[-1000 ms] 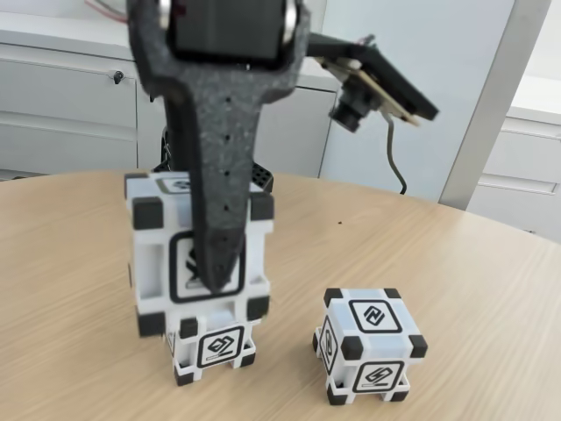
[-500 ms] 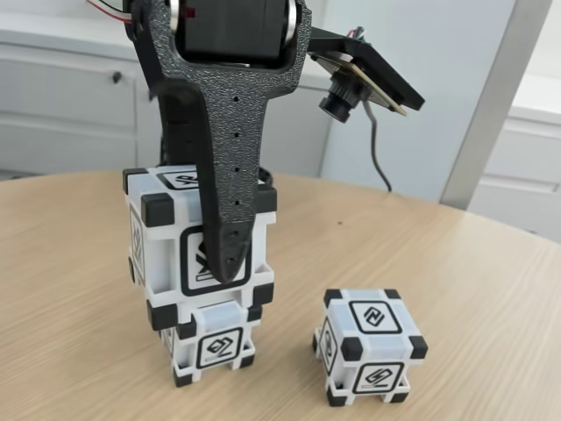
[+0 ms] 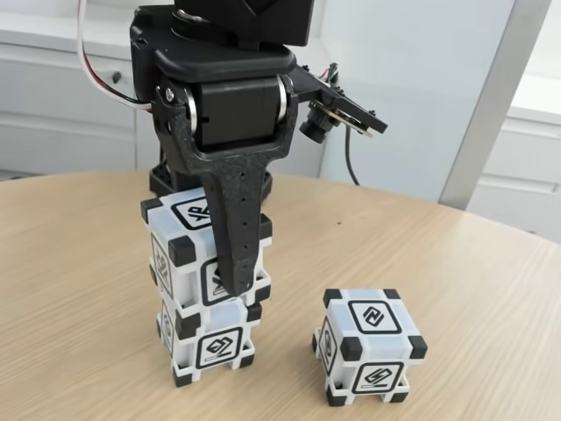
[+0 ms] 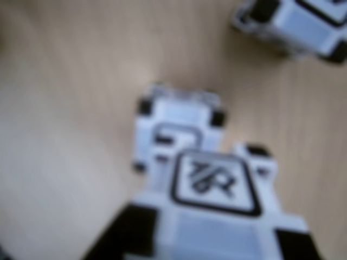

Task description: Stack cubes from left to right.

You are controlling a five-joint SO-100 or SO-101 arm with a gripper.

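Note:
In the fixed view two white cubes with black corners stand stacked at the left. The upper cube [image 3: 182, 247] rests on the lower cube [image 3: 213, 340], turned a little and offset to the left. My gripper [image 3: 210, 267] is shut on the upper cube, and its black front finger [image 3: 237, 246] presses the cube's front face; the other finger is hidden behind it. A third cube [image 3: 368, 346] stands alone on the table to the right. The blurred wrist view shows the held cube [image 4: 214, 211] close up, the lower cube [image 4: 176, 116] under it and the third cube [image 4: 295, 21] at the top right.
The round wooden table [image 3: 473, 263] has open surface to the right and behind the cubes. The wrist camera [image 3: 337, 114] juts out right of the arm with its cable hanging. White cabinets [image 3: 61, 105] and a wall stand behind the table.
The gripper has come down and moved back from the camera with the cube. The cube hung ahead of the lower cube; now it sits on top. The right cube stayed put.

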